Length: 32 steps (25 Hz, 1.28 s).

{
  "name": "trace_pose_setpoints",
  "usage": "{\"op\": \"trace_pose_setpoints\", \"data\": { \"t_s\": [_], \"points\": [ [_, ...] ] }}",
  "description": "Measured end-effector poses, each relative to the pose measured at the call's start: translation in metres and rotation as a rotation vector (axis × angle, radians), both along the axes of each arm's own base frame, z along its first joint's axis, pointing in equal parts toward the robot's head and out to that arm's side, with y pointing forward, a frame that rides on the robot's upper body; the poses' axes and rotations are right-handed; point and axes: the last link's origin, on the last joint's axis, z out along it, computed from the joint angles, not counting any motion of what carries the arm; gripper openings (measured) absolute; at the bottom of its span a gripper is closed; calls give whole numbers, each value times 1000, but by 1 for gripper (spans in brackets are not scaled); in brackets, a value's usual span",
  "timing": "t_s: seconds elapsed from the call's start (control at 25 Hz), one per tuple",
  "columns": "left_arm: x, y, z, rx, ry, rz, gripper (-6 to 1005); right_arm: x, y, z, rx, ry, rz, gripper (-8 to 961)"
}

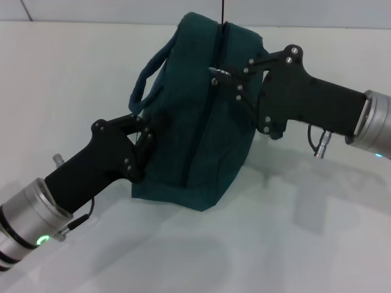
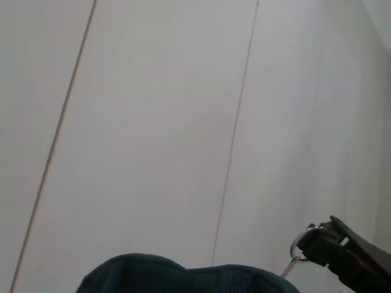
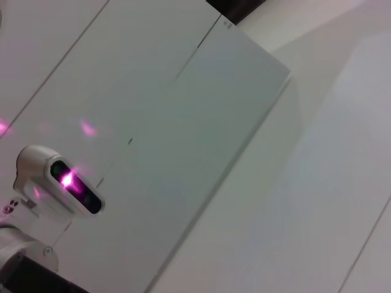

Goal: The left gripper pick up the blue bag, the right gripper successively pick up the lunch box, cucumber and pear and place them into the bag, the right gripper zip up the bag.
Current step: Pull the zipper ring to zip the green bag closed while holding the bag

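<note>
Right now the right end effector (image 1: pixel 221 78) pinches the zipper pull (image 1: pixel 219 73) atop the blue bag (image 1: pixel 198 122), standing on the tabletop (image 1: pixel 305 244); the left end effector (image 1: pixel 145 146) grips its side. Soft fabric sags, so keep holding near the seam.

The bag (image 1: pixel 195 116) hides the left gripper's (image 1: pixel 145 146) fingertips and whatever lies inside, while the left wrist view's edge cuts off all but its top.
</note>
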Motion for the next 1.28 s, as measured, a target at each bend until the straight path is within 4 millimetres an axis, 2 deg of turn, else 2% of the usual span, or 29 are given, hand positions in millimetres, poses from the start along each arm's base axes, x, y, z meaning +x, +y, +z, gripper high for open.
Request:
{"op": "trace_pose_setpoints", "data": {
  "t_s": [0.36,0.8,1.28],
  "points": [
    [-7,-10,3,2,72,-52,56,0,-3,0,-17,20,-7,19],
    [-18,-17,8,6,126,-51,54,9,17,9,41,97,-166,20],
    [-26,-21,16,-19,154,-65,52,22,30,16,122,105,-239,21]
  ]
}}
